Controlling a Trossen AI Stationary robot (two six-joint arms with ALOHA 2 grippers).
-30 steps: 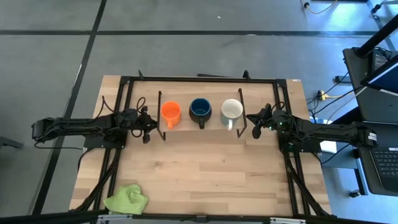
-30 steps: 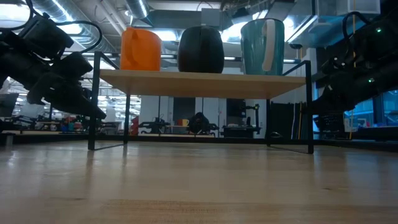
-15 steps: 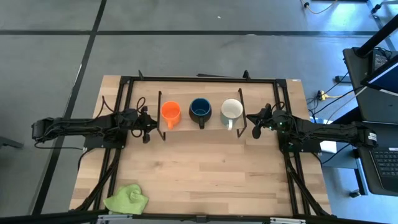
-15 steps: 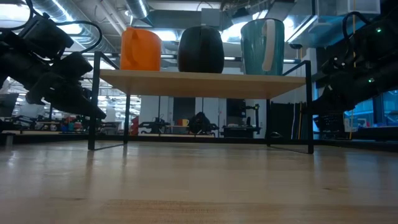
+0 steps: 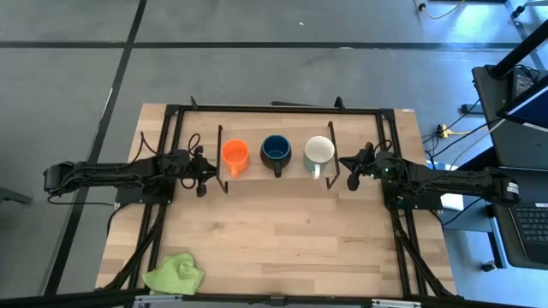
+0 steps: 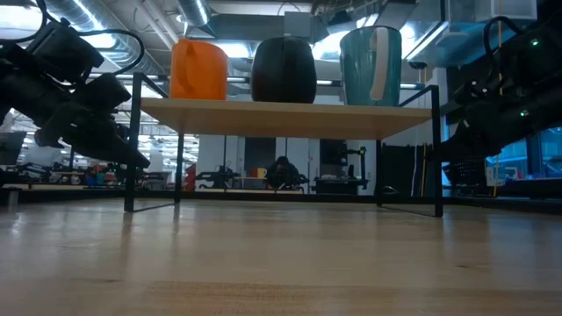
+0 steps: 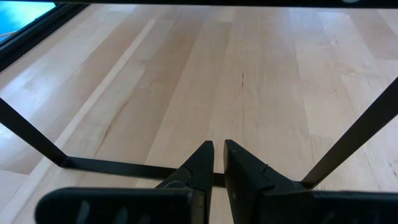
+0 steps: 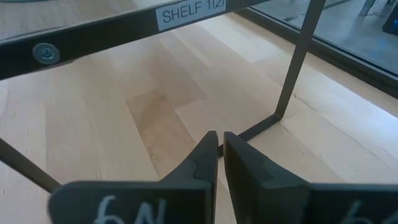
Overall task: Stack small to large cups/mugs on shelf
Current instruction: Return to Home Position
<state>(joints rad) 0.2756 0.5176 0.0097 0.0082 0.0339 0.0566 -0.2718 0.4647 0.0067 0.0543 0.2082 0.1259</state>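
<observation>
Three mugs stand upright in a row on the shelf (image 6: 281,114): the small orange mug (image 5: 235,155) at its left end, the black mug (image 5: 276,151) in the middle, the larger teal mug (image 5: 318,152) at its right end. All three show in the low view too: orange (image 6: 198,68), black (image 6: 283,70), teal (image 6: 371,67). My left gripper (image 5: 202,175) is shut and empty, just left of the shelf. My right gripper (image 5: 349,171) is shut and empty, just right of the shelf.
A lime-green cloth (image 5: 175,275) lies at the table's near left corner. The shelf's thin black wire legs (image 7: 348,140) stand close before both grippers. A label reading SHELF 1(2) (image 8: 189,11) is on the shelf's edge. Bare wood spreads in front of the shelf.
</observation>
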